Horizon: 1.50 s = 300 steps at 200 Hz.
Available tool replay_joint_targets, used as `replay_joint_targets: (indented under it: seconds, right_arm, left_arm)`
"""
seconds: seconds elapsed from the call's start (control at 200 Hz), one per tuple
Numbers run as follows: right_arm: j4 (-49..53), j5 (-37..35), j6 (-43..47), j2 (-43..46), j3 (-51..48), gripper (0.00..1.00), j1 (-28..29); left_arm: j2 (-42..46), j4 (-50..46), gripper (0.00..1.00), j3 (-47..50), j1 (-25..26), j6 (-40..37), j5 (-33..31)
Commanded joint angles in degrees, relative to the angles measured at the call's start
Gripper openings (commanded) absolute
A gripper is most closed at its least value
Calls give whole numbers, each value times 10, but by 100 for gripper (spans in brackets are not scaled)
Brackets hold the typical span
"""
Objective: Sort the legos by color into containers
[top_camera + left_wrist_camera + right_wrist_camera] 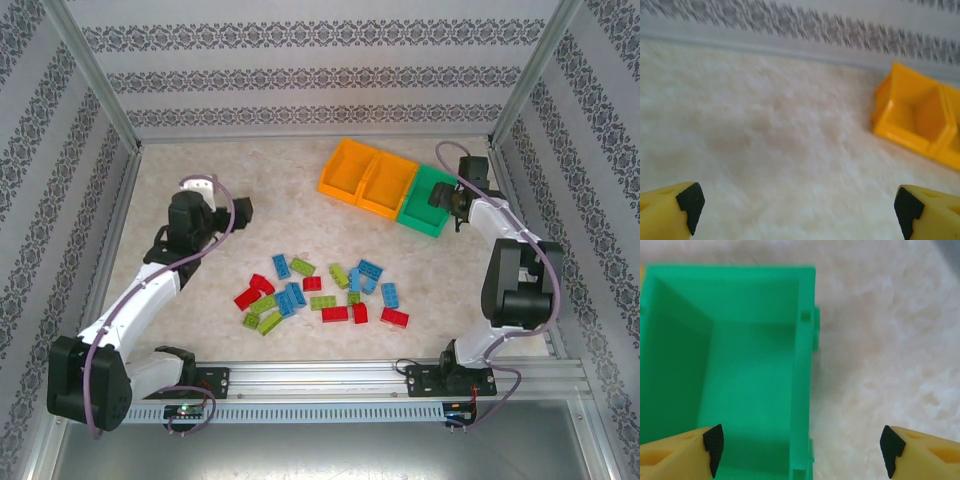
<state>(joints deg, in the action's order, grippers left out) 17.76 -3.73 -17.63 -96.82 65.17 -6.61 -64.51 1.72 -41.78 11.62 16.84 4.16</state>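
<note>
The legos [335, 313] lie scattered in the middle of the table, red, light blue [370, 269] and lime green [302, 266] mixed together. The containers stand in a row at the back right: two orange bins [346, 170] [388, 186] and a green bin [430, 202]. My right gripper [440, 200] [800, 450] hangs open astride the right wall of the green bin [740, 365], one finger over its bare inside, the other over the table. My left gripper [240, 208] [797, 210] is open over bare table at the left, with an orange bin [912, 120] ahead to its right.
Patterned walls close in the table on three sides. The metal rail [330, 378] with both arm bases runs along the near edge. The right arm's elbow [515, 280] stands tall beside the right wall.
</note>
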Motion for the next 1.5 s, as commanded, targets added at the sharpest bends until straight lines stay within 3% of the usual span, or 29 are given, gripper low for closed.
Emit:
replay_joint_targets:
  seconds: [0.0, 0.185, 0.285, 0.4, 0.5, 0.749, 1.119, 1.219, 1.279, 1.389, 1.494]
  right_arm:
    - [61, 16, -1, -28, 30, 80, -1]
    - [88, 22, 20, -74, 67, 60, 12]
    - [92, 3, 39, -81, 76, 40, 38]
    - [90, -7, 49, -81, 82, 25, 70]
    - [88, -7, 51, -84, 89, 19, 95]
    - [87, -17, 69, -106, 117, 16, 166]
    - [81, -14, 86, -147, 165, 20, 221]
    - [74, -15, 83, -146, 161, 37, 219]
    - [69, -18, 82, -137, 153, 55, 219]
    - [45, -23, 77, -106, 127, 71, 217]
    - [16, -34, 76, -63, 88, 78, 214]
  left_arm:
    - [33, -69, 100, 18, 19, 32, 7]
    - [72, -53, 99, 66, 22, 27, 19]
    - [82, -55, 99, 81, 21, 32, 10]
    - [85, -45, 99, 94, 22, 32, 16]
    - [82, -36, 99, 103, 22, 32, 26]
    - [77, -47, 99, 106, 21, 34, 30]
    - [82, -66, 99, 115, 22, 32, 31]
    - [84, -87, 99, 113, 23, 31, 33]
    - [83, -105, 100, 107, 26, 31, 25]
    - [68, -129, 99, 96, 38, 30, 21]
    - [30, -151, 100, 73, 54, 47, 23]
